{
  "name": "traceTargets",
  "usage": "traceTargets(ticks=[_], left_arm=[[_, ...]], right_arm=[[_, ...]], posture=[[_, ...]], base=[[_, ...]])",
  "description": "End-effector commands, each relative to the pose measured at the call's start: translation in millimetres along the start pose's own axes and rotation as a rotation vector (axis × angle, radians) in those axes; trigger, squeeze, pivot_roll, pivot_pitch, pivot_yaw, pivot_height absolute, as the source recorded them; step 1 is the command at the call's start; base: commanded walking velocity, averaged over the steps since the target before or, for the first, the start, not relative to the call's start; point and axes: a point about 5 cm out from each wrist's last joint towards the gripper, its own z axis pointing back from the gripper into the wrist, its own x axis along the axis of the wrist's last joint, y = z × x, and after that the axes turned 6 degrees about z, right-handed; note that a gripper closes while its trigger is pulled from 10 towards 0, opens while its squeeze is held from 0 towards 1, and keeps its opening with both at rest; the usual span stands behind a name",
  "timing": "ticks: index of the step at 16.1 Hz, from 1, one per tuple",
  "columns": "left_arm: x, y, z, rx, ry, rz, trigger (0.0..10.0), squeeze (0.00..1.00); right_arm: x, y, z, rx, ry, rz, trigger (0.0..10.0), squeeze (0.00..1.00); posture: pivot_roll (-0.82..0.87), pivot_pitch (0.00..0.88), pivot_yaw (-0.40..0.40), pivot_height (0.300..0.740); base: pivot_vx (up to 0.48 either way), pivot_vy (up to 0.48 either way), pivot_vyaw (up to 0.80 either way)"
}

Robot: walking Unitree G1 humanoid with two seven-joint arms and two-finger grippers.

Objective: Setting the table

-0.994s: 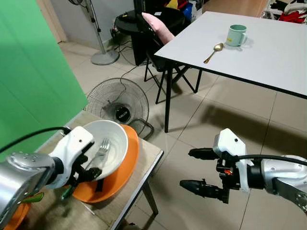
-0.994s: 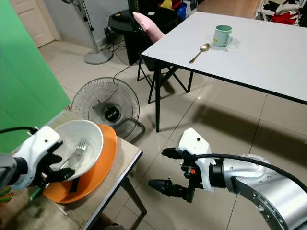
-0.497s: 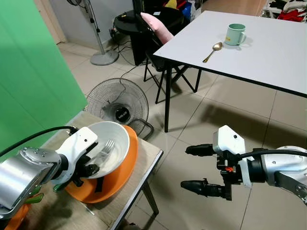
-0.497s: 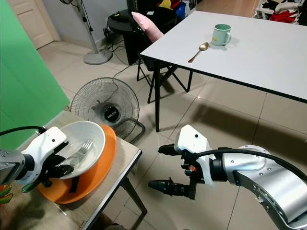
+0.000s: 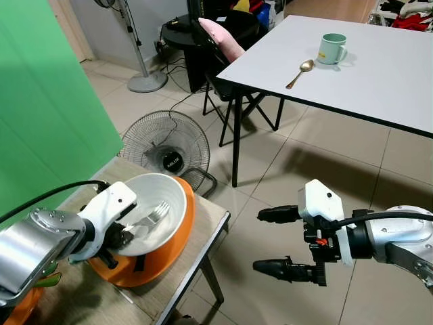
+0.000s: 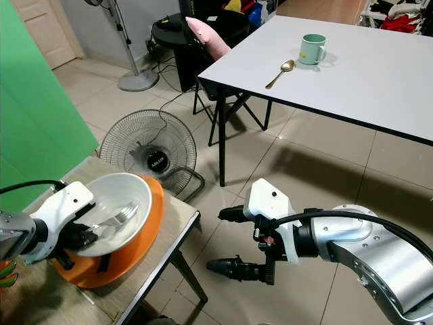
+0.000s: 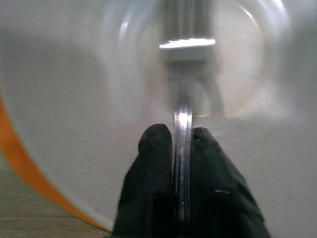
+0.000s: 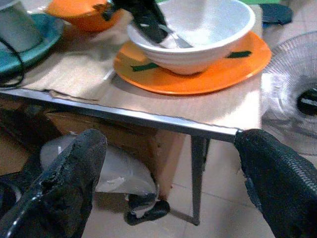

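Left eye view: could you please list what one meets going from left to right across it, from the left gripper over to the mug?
left gripper shut on the fork → white bowl on the orange plate → right gripper, open above the floor → gold spoon → green mug.

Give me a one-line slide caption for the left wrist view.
Left end effector pinching a fork by its handle over a white bowl on an orange plate.

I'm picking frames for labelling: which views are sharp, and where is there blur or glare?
Both eye views are sharp. Left wrist view: the left hand pinches the fork, whose head blurs against the bowl, with glare. Right wrist view: the right hand's fingers are blurred, the plate sharp.
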Motion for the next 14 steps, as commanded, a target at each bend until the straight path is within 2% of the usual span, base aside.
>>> traceTargets(ticks=[1,7,9,10,11,13,14], left_arm=[[2.6,7.1,1.9,0.048,-0.009,-0.001,0.0,0.00],[13.0,16.8,5.5,0.107,-0.077,0.010,0.0,0.00],[24.6,12.2,14.1,0.073,-0.173,0.022,0.0,0.00],[38.3,4.6,27.1,0.022,-0.311,0.040,0.0,0.00],[40.8,3.5,29.8,0.017,-0.339,0.034,0.0,0.00],[56.3,-5.9,52.7,-0.003,-0.489,0.068,0.0,0.00],[60.3,-9.1,57.7,-0.004,-0.537,0.076,0.0,0.00]], right_arm=[[3.9,1.1,-0.5,0.030,-0.030,0.010,10.0,0.00],[2.0,-1.8,0.5,-0.003,-0.060,0.002,10.0,0.00],[3.2,-5.5,3.3,-0.060,-0.100,-0.019,10.0,0.00],[5.5,-9.8,6.8,-0.145,-0.168,-0.047,10.0,0.00],[5.8,-10.9,7.3,-0.164,-0.178,-0.053,10.0,0.00],[8.7,-14.8,7.1,-0.270,-0.224,-0.051,10.0,0.00],[8.7,-16.9,6.1,-0.317,-0.235,-0.048,10.0,0.00]], posture=[[-0.01,0.020,0.121,0.740],[-0.01,0.011,0.123,0.740],[0.00,0.003,0.119,0.740],[0.00,0.000,0.114,0.740],[0.00,0.000,0.114,0.740],[0.00,0.000,0.113,0.740],[0.00,0.000,0.117,0.740]], base=[[0.000,0.000,0.00],[0.000,0.000,0.00],[0.000,0.000,0.00],[0.000,0.000,0.00],[0.000,0.000,0.00],[0.000,0.000,0.00],[0.000,0.000,0.00]])
